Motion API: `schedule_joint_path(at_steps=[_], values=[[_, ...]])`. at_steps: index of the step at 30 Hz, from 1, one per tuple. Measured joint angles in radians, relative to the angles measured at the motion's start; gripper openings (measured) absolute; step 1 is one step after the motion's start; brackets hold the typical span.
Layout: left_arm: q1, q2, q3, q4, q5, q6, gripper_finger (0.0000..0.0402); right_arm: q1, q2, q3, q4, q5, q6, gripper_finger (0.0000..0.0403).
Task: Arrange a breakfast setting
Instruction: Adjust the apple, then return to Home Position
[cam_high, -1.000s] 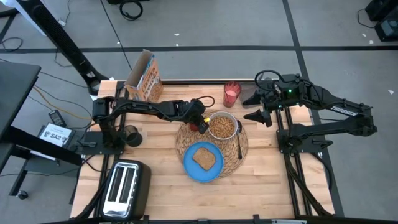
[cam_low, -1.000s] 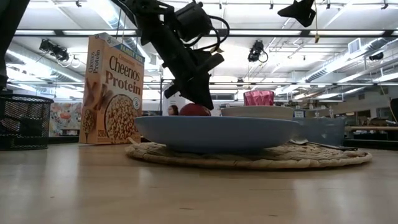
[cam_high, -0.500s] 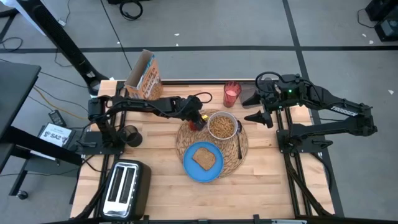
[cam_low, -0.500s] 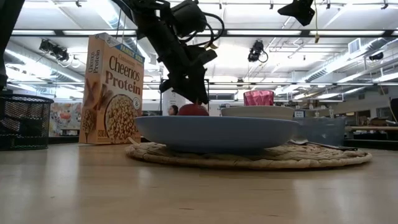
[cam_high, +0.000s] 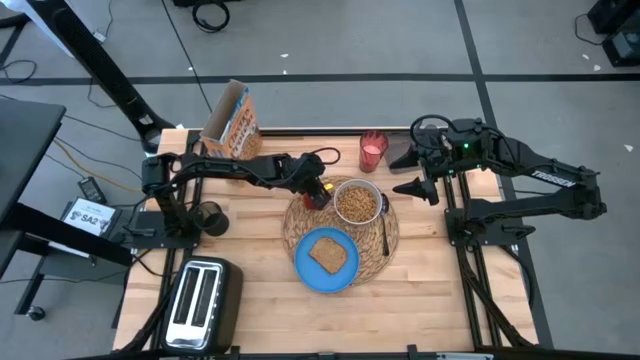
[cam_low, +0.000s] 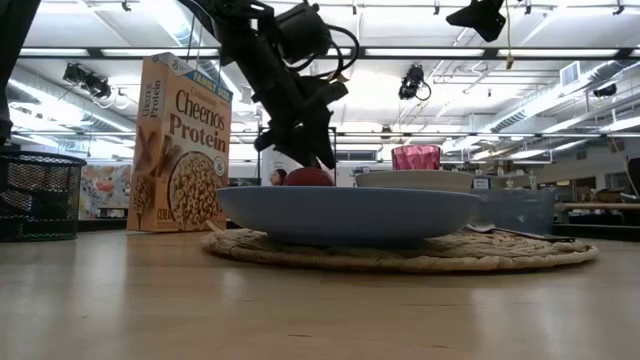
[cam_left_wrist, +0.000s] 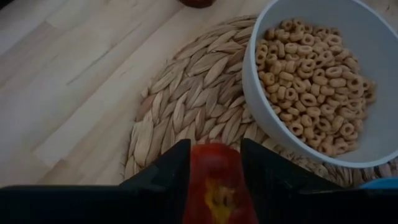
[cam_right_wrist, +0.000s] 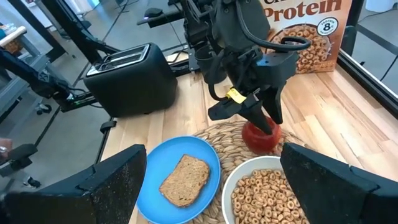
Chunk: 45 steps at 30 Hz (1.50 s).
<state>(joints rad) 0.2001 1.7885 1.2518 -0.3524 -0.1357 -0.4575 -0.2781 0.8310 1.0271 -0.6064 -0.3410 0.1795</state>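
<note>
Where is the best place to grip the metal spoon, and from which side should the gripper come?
Judging from the high view, take the metal spoon at mid-handle, coming straight down. It lies flat on the placemat, beside the bowl and the blue plate, so side approaches look crowded.

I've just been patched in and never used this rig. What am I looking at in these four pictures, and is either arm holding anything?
Two dark robot arms work at a wooden table. One picture looks straight down from above, one looks level across the tabletop, and the other two come from cameras on each arm's wrist.

On the table a woven placemat carries a blue plate with a toast slice, a white bowl of cereal rings and a spoon. Behind it stand a Cheerios box and a pink glass. A toaster sits at the near left corner.

The left gripper has its fingers either side of a red apple resting at the placemat's edge beside the bowl; its own camera shows the apple between them. The right gripper waits at the right side, open and empty.
</note>
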Motion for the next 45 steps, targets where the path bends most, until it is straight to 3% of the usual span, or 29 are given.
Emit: schedule_joint_path(at_steps=[7,12,17,21,27,28,32,37,41,45], values=[[-0.001,-0.001,0.0,-0.012,0.009,-0.037,0.0149,-0.006,-0.002,0.0,0.003,0.001,-0.021,0.0373],[-0.002,-0.053,0.0,-0.046,0.042,-0.07,0.0149,-0.007,-0.031,0.0,0.077,0.074,-0.006,0.0372],[-0.02,-0.144,0.001,-0.084,0.047,-0.076,0.0149,-0.005,-0.058,0.0,0.164,0.144,-0.055,0.0339],[-0.046,-0.229,0.001,-0.079,0.098,-0.023,0.0149,0.024,-0.077,-0.024,0.266,0.241,-0.059,0.0256],[-0.135,-0.362,0.001,-0.032,0.06,0.016,0.0109,0.121,-0.105,-0.115,0.461,0.214,0.025,0.0037],[-0.15,-0.381,0.001,-0.028,0.054,0.03,0.0095,0.143,-0.106,-0.117,0.456,0.212,0.026,0.002],[-0.181,-0.462,0.001,-0.019,0.055,0.101,0.0018,0.193,-0.11,-0.116,0.423,0.266,-0.022,0.0025],[-0.168,-0.595,-0.004,-0.03,0.078,0.219,0.0011,0.195,-0.127,-0.112,0.374,0.245,-0.104,0.0028],[-0.139,-0.754,-0.161,0.055,0.098,0.235,0.0005,0.195,-0.121,-0.115,0.287,0.233,-0.107,0.0027],[-0.102,-0.963,-0.382,0.157,0.094,0.184,0.0005,0.195,-0.104,-0.161,0.319,0.298,-0.099,0.0029]])
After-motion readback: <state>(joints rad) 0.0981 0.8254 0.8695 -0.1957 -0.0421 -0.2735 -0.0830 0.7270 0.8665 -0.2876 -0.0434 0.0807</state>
